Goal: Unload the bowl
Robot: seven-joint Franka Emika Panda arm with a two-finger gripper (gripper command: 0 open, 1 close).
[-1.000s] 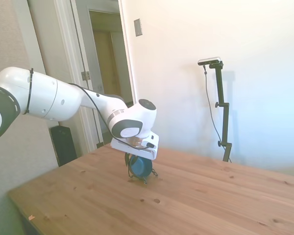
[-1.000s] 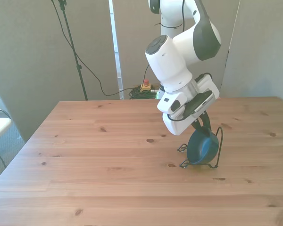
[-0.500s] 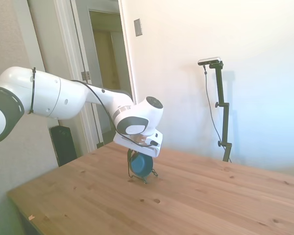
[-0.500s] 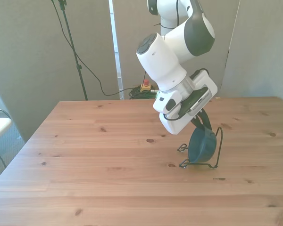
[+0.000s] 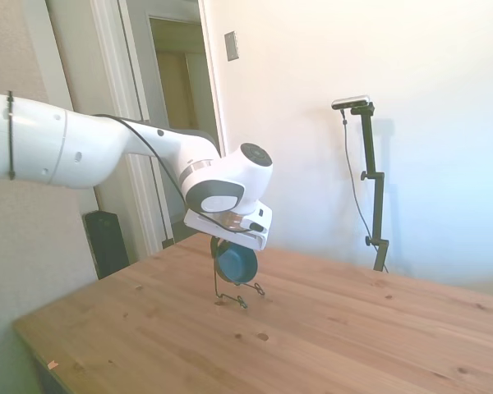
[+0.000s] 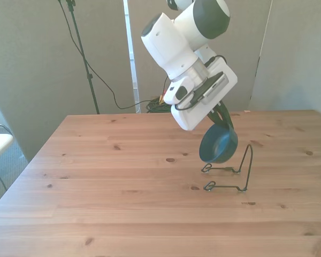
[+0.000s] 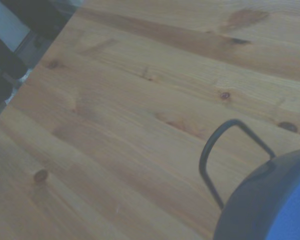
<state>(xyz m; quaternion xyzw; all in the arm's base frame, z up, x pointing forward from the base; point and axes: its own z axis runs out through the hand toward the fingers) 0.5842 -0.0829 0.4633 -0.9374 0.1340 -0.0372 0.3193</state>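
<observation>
The gripper (image 6: 221, 119) pinches the bowl (image 6: 218, 145) by its rim; a second ago it sat in the wire stand (image 6: 228, 172), now it hangs clear above; unloading nearly done, placing on the table (image 6: 96, 176) remains.

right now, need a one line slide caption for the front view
Franka gripper holds the teal-blue bowl by its rim, lifted clear above the black wire stand on the wooden table.

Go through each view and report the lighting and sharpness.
Side view: bright and washed out, the white wall nearly blown, and the bowl under the gripper reads dark. Front view: even light, sharp; the wire stand shows crisply on the table. Wrist view: soft and bluish, the bowl's rim a blur.
</observation>
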